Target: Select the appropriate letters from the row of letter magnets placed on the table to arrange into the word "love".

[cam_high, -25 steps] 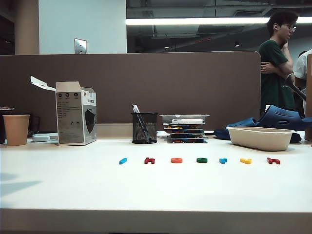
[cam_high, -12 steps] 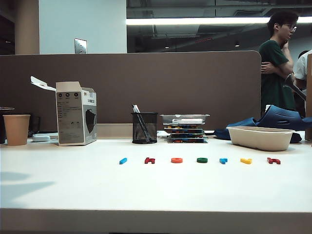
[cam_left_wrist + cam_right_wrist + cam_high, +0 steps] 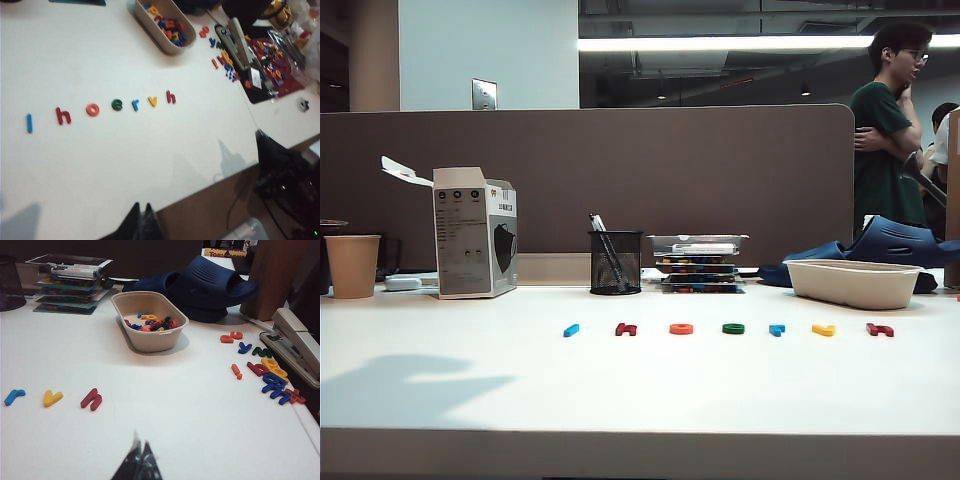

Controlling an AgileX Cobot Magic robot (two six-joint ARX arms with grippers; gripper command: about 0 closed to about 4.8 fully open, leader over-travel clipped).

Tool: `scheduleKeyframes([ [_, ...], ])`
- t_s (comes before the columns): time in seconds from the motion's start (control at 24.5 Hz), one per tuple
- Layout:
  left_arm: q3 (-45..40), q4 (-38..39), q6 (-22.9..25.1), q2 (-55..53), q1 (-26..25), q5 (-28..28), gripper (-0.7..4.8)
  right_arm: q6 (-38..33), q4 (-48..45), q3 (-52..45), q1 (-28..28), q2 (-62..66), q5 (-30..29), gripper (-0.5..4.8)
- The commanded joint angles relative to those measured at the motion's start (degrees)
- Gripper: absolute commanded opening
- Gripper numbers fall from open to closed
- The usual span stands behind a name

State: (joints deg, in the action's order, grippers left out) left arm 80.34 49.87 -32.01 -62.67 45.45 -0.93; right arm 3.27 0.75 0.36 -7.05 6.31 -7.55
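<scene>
both our left gripper (image 3: pixel 141 220) and right gripper (image 3: pixel 141 460) hover closed and empty above the table (image 3: pixel 640 390), since the letter magnets (image 3: pixel 100 107) sit untouched in their row.

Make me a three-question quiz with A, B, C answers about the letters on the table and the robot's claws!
1. Where is the orange ring in the row of letters?
A. at one end
B. between a dark red letter and the green letter
C. inside the bowl

2. How many letters are in the row on the table?
A. five
B. seven
C. nine

3. What are the left gripper and the right gripper doing?
A. both shut, holding nothing
B. the left one holds the yellow letter
C. the right one is wide open

Answers:
1 B, the left wrist view shows the ring with red on one side and green on the other.
2 B, seven lie side by side.
3 A, each wrist view shows fingertips together above the table, nothing between them.
</scene>
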Motion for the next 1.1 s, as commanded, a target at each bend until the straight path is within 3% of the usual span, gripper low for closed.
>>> scheduleKeyframes([
  [0.04, 0.17, -2.40, 0.07, 0.28, -0.02, 1.18, -0.05, -0.28, -1.01, 0.17, -0.04, 0.04, -0.02, 0.00],
  [0.24, 0.17, -2.21, 0.07, 0.28, -0.02, 1.44, -0.05, -0.31, -1.01, 0.22, -0.04, 0.04, 0.00, 0.00],
  [0.45, 0.17, -0.55, 0.04, 0.28, -0.02, 6.86, -0.05, -0.31, -1.01, 0.22, -0.04, 0.04, 0.00, -0.01],
  [0.73, 0.17, -0.22, 0.48, 0.28, -0.02, 7.41, -0.05, -0.31, -0.96, 0.98, -0.04, 0.04, 0.00, -0.01],
  [1.1, 0.17, -0.22, 0.48, 0.28, -0.02, 7.37, -0.05, -3.30, 4.94, 12.46, 0.28, 0.33, -0.04, -0.01],
])
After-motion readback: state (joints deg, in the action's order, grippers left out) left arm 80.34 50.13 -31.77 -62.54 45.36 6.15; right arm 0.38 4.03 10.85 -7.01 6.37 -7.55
